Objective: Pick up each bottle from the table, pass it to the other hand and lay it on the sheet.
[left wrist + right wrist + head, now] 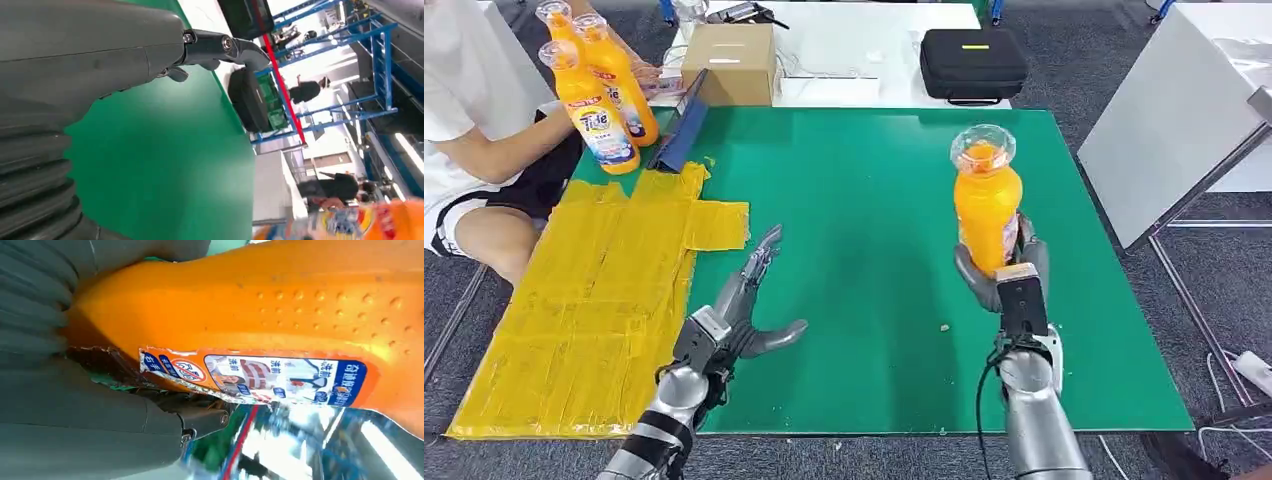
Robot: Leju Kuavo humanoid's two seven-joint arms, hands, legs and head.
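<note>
Right hand: the right hand (1009, 268) is gripping an orange bottle (987, 205) right of centre in the head view, fingers (965, 268) wrapping round its lower body and holding it upright, clear cap on top.
Bottle up close: in the right wrist view the orange bottle (260, 315) is taking up most of the picture, its printed label (260, 377) facing the camera, and the grey thumb (100, 432) is pressing against it.
Left hand: the left hand (746, 315) is hovering over the green desk (864, 180) at lower centre-left, fingers spread wide and holding nothing, palm turned towards the bottle but well apart from it.
Left wrist view: a dark fingertip (240, 47) is reaching out over the green surface, with a blurred bit of orange bottle (360, 225) at the lower right corner.
Sheet: the yellow sheet (594, 310) is lying along the left side of the desk, just beside the left hand.
Other bottles: three orange bottles (599, 85) are standing together at the upper left.
Person: a person in a white shirt (464, 90) is sitting at the far left edge, one hand by those bottles.
Behind the desk: a cardboard box (732, 62) and a black case (972, 62) are sitting at the top of the frame.
</note>
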